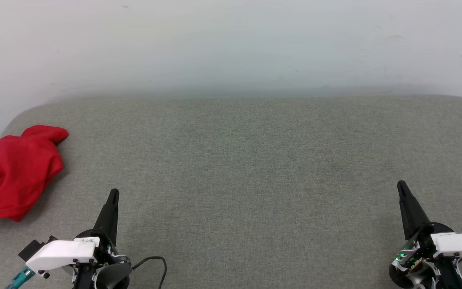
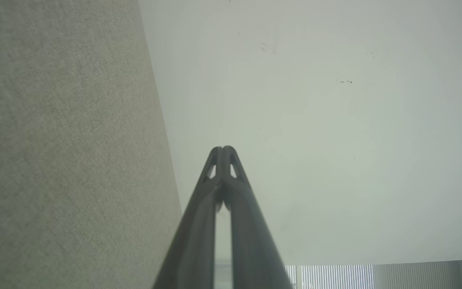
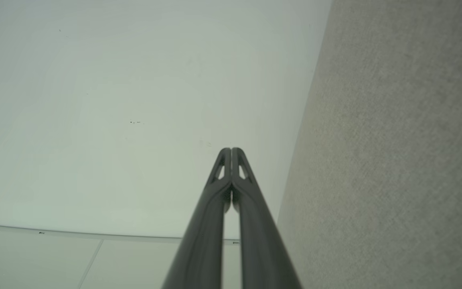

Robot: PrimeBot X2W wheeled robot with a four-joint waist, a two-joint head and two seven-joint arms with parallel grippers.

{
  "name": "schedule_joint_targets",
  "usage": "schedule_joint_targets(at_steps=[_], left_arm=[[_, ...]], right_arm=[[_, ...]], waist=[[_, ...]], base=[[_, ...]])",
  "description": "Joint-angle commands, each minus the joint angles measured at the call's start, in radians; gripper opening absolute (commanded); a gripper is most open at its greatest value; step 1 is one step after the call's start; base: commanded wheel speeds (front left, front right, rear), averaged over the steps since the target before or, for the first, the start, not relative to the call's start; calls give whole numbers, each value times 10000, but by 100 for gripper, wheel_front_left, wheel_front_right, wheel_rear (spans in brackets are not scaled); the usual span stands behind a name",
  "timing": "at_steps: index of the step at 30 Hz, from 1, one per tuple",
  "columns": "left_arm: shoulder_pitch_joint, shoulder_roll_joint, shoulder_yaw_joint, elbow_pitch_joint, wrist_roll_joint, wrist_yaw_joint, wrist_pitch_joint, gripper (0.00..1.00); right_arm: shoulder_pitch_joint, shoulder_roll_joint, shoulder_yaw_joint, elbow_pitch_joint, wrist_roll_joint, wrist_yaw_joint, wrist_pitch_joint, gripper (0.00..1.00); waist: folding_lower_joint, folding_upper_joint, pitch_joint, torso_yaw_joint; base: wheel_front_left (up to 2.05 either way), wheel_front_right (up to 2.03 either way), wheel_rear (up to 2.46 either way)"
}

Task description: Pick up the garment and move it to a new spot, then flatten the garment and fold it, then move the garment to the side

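I read the garment (image 1: 14, 172) as light, soft and limp. It will sag and drape the moment it leaves the surface, and it can't break. It lies crumpled in a red heap at the far left of the counter (image 1: 231, 160), near the rounded back corner and partly cut off by the edge of the head view. I'd pinch a raised fold on its near right side, where the cloth stands proud. I can't pick out a hem or collar in the bunch.

The left jaws and the right jaws are both pressed together and hold nothing. They are raised well above the counter at the near edge, the left ones near the garment but not touching it.

The counter is covered in grey woven fabric, which I judge may drag on the cloth. A pale wall (image 1: 231, 40) closes off the back.
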Motion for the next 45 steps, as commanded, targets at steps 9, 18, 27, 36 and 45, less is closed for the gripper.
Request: schedule_joint_targets(at_steps=[9,18,27,36,45], left_arm=[[-51,-24,17,-13,1,-27,19,0],[-51,-24,18,-13,1,-27,19,0],[-51,-24,18,-13,1,-27,19,0],[-51,-24,18,-13,1,-27,19,0],[99,-7,-366,-6,82,2,-277,100]], right_arm=[[-127,10,9,-6,-44,-3,-11,0],[-127,10,9,-6,-43,-3,-12,0],[-127,10,10,-6,-43,-3,-12,0],[-127,10,10,-6,-43,-3,-12,0],[222,9,163,-85,-119,0,-209,100]], waist=[[0,0,0,0],[0,0,0,0],[0,0,0,0],[0,0,0,0],[0,0,6,-4]], base=[[0,0,0],[0,0,0],[0,0,0],[0,0,0],[0,0,0]])
